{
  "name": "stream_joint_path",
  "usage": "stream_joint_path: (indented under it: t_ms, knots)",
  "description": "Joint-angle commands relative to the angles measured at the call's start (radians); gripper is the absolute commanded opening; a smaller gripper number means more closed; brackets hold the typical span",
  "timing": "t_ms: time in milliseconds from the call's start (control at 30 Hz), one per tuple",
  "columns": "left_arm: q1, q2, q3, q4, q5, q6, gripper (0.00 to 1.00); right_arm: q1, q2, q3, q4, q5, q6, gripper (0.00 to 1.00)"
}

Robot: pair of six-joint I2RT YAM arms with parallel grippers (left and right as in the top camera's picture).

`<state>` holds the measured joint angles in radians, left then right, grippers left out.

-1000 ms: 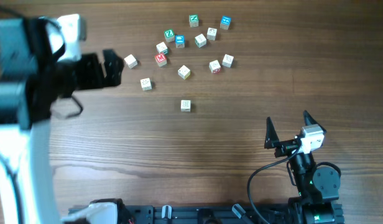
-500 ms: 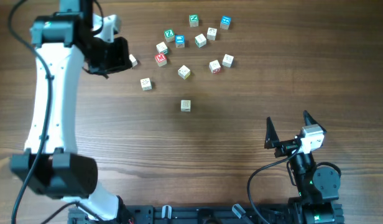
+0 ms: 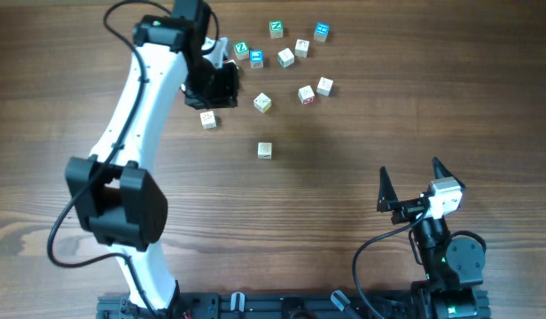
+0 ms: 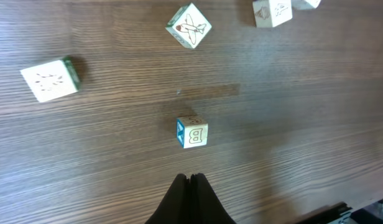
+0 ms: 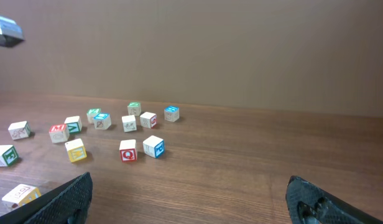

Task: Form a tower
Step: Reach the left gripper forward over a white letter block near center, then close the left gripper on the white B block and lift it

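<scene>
Cubes for the tower lie singly on the table, each flat on the wood and none resting on another. One lone cube sits apart on the near side of the group. The rest are scattered beyond it, about half of them beyond and to its right, and several beyond and to its left.

My left gripper hangs above the table beyond and left of the lone cube, over the left edge of the group. Its fingers are pressed together tip to tip and pinch nothing. In my left wrist view a B cube with a blue side lies just ahead of the tips, apart from them. That is the lone cube.

My right gripper sits well apart, to the near right of the lone cube. Its fingers are spread wide, with only bare wood between them.
</scene>
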<state>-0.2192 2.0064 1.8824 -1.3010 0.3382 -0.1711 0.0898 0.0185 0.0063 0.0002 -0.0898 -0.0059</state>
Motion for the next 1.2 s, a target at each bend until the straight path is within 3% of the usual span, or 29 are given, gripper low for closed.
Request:
stream_joint_path:
  t_ms: [0, 167, 700, 867, 933, 1167]
  knots:
    - [-0.049, 0.048, -0.005, 0.014, -0.061, -0.078, 0.04, -0.003, -0.005, -0.001, 0.005, -0.016, -0.014, 1.00]
    - [-0.109, 0.084, -0.007, 0.043, -0.175, -0.157, 0.04, -0.003, -0.005, -0.001, 0.005, -0.016, -0.014, 1.00]
    - [-0.176, 0.217, -0.007, 0.120, -0.220, -0.231, 0.04, -0.003, -0.005, -0.001, 0.006, -0.016, -0.014, 1.00]
    - [-0.200, 0.243, -0.023, 0.116, -0.221, -0.230, 0.27, -0.003, -0.005, -0.001, 0.006, -0.016, -0.014, 1.00]
    - [-0.208, 0.253, -0.033, 0.116, -0.221, -0.230, 0.51, -0.003, -0.005, -0.001, 0.005, -0.016, -0.014, 1.00]
    - [-0.243, 0.262, -0.090, 0.120, -0.221, -0.229, 0.62, -0.003, -0.005, -0.001, 0.006, -0.016, -0.013, 1.00]
